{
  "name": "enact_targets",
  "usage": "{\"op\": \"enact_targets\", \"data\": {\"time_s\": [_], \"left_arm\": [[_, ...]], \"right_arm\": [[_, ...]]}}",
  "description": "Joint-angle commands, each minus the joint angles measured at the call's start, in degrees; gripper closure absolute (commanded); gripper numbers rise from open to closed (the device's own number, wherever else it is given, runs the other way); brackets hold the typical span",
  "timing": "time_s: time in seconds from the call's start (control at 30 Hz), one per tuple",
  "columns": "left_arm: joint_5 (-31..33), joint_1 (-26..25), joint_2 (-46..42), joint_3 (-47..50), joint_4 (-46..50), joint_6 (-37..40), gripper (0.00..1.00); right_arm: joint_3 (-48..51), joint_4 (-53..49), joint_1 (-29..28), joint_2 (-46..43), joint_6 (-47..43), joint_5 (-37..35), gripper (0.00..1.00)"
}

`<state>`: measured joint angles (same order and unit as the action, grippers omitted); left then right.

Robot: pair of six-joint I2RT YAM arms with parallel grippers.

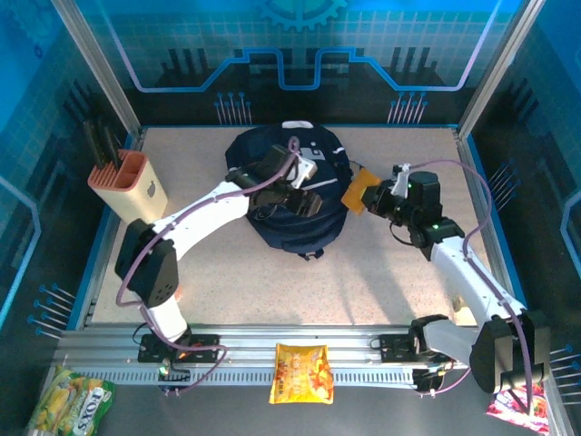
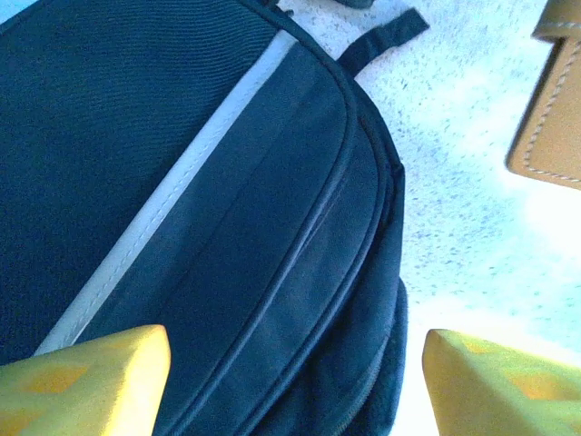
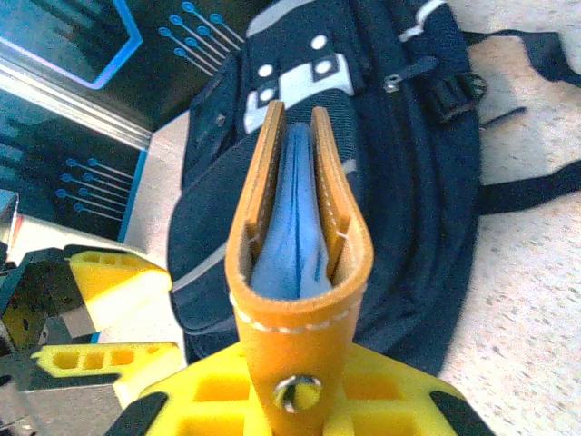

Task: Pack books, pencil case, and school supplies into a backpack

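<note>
From above, the backpack point(image 1: 289, 213) lay in the middle of the table point(image 1: 227, 282), a little toward 12 o'clock, zipped side up. The left gripper point(image 1: 304, 198) hung over its top. The right gripper point(image 1: 377, 195) sat at the pack's 3 o'clock edge, clenched on the tan-brown piece point(image 1: 356, 193), probably to keep it ready beside the pack until an opening was made. A peach-and-cream holder point(image 1: 127, 186) stood well apart at 9 o'clock and a yellow snack bag point(image 1: 302, 372) lay on the rail at 6 o'clock, neither in the way. In the left wrist view, the left gripper point(image 2: 295, 381) was released, its yellow fingers point(image 2: 91, 377) spread wide with nothing between them, just over the backpack point(image 2: 227, 182) and its closed zip lines. The tan-brown piece point(image 2: 554, 118) showed at 2 o'clock, above bare table point(image 2: 472, 227). In the right wrist view, the right gripper point(image 3: 300, 409) grasped the tan-brown piece point(image 3: 300, 272) at its studded fold, its open edge, with blue inside, pointing at the backpack point(image 3: 399, 182). The left gripper point(image 3: 168, 316) stood at 8 o'clock. The shut zip looked like the real obstacle, and a loose strap point(image 3: 526, 195) trailed at 3 o'clock.
</note>
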<state>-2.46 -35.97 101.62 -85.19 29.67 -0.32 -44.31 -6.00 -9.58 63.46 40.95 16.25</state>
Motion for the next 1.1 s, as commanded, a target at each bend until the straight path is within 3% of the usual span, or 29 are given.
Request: {"op": "enact_targets", "data": {"time_s": [0.0, 0.27, 0.47, 0.87, 1.07], "left_arm": [[6.87, -1.88, 5.34, -4.92, 8.79, 9.88, 0.29], [15.42, -3.81, 15.45, -16.07, 17.56, 10.13, 0.41], [25.59, -4.06, 19.86, -22.86, 22.42, 4.91, 0.57], [21.68, -3.82, 17.17, -25.09, 21.55, 3.33, 0.80], [17.67, -3.83, 13.71, -23.88, 17.13, 2.89, 0.87]], "right_arm": [[1.37, -2.97, 1.38, -1.61, -1.41, -1.32, 0.89], [2.56, -0.67, 1.80, -1.53, 0.75, 0.96, 0.89], [2.74, 0.42, 1.85, -1.02, 1.80, 2.57, 0.88], [3.91, 1.94, 1.72, -1.06, 4.08, 3.76, 0.88], [7.48, 8.43, 0.00, -0.61, 10.83, 5.66, 0.88]]}}
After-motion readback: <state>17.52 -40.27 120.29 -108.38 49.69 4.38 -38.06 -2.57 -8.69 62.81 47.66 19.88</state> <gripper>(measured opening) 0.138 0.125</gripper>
